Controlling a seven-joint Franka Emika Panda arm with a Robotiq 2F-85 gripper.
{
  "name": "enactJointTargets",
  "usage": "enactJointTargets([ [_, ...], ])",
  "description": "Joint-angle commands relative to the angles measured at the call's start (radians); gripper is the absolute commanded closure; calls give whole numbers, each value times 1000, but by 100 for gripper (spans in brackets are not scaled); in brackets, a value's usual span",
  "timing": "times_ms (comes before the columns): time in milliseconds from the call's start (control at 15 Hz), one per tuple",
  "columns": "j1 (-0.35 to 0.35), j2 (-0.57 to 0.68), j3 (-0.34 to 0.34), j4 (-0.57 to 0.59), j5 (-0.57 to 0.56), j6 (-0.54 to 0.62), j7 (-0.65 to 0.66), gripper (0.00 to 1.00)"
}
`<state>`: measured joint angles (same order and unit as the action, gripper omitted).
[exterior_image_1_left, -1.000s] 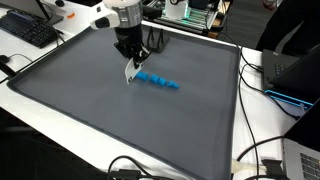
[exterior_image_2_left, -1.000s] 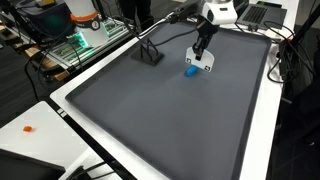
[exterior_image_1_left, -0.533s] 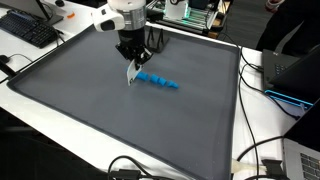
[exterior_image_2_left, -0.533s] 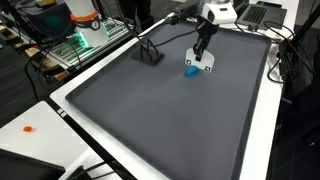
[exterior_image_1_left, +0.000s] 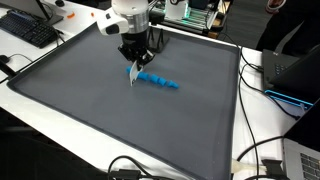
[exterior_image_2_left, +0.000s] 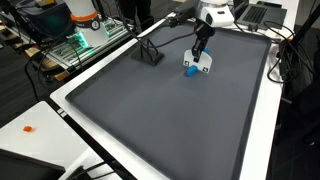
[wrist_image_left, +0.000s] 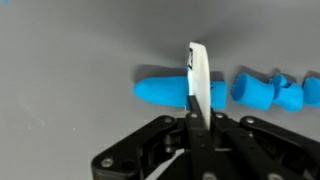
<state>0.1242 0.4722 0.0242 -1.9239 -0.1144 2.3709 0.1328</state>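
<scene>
My gripper is shut on a thin white blade and holds it edge-down. The blade's edge is across the middle part of a blue clay roll that lies on the dark grey mat. In the wrist view the blade stands across the blue roll, with the fingers pressed on it. Separate blue chunks lie in a row to the right. The gripper, blade and blue roll also show in an exterior view, on the mat.
A black stand sits on the mat's far side. A keyboard lies beyond the mat's left edge. A laptop and cables lie to the right. A small orange piece lies on the white table.
The gripper with the white blade has moved down a little, toward the blue roll. The blue pieces have not moved.
</scene>
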Motion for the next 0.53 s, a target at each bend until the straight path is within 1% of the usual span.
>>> enactJointTargets([
  [0,-7,22,15,-38,24,11,-23,99],
  [333,-17,15,31,-32,93,-12,-8,99],
  [467,-10,12,22,-31,90,-22,-1,99],
])
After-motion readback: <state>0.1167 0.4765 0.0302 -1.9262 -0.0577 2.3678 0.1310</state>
